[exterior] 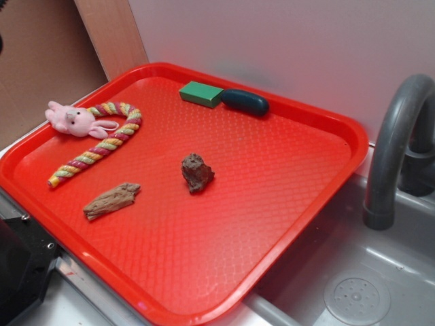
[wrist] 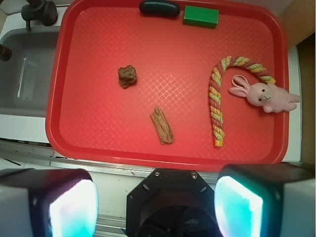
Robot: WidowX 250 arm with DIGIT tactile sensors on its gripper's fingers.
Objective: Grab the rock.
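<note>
The rock is a small dark reddish-brown lump lying near the middle of the red tray. In the wrist view the rock sits in the upper left part of the tray. My gripper is open and empty, its two fingers wide apart at the bottom of the wrist view. It hangs high above the tray's near edge, well short of the rock. The gripper does not show in the exterior view.
On the tray lie a tan wood-like piece, a green block, a dark teal object, a striped rope and a pink bunny. A grey sink with faucet adjoins the tray.
</note>
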